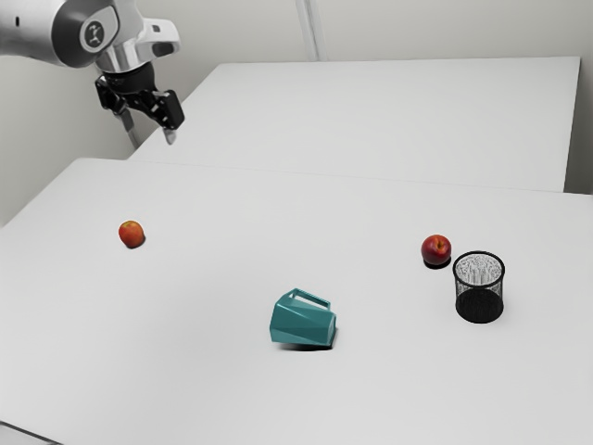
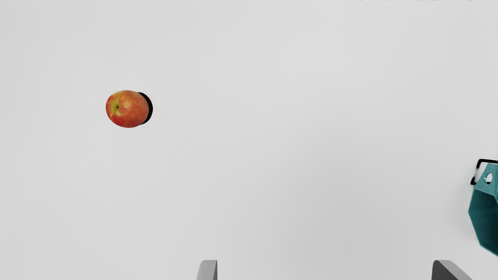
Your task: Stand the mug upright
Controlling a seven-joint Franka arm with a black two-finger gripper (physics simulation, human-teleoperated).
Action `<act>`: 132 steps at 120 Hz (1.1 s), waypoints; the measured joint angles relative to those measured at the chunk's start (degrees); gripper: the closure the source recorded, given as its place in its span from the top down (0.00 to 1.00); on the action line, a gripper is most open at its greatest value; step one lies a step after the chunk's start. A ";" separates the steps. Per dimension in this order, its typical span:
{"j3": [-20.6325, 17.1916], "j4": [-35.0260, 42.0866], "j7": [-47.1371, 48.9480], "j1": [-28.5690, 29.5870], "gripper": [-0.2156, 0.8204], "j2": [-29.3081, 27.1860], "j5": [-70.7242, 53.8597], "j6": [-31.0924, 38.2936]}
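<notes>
And there's the mug [image 1: 303,323], lying on its side on the bench [image 1: 185,371], handle uppermost. A clumsy finger against that flank could roll it; an off-centre pinch might let it swing. Well away, the hand [image 1: 150,131] hangs wide open, gripping nothing, touching nothing.

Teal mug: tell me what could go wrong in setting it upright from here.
The mug lies on its side, so it might roll or slide when touched. Its handle sticks out from the body and could snag a finger of the open gripper during the approach.
</notes>
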State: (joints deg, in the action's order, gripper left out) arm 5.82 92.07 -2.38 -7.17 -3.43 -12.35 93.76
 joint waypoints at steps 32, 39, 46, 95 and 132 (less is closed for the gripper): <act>0.06 0.32 0.00 0.20 0.79 -0.99 1.44 1.45; 0.36 0.29 -0.03 0.26 0.79 -1.43 2.22 1.93; 0.71 0.46 -0.07 0.97 0.79 -1.59 5.54 2.15; 1.12 16.58 1.11 6.69 0.79 -0.54 30.42 2.92; 0.96 24.16 2.42 7.75 0.79 6.69 41.43 4.42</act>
State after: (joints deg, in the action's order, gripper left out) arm 6.78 116.23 0.05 0.58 3.25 29.08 98.18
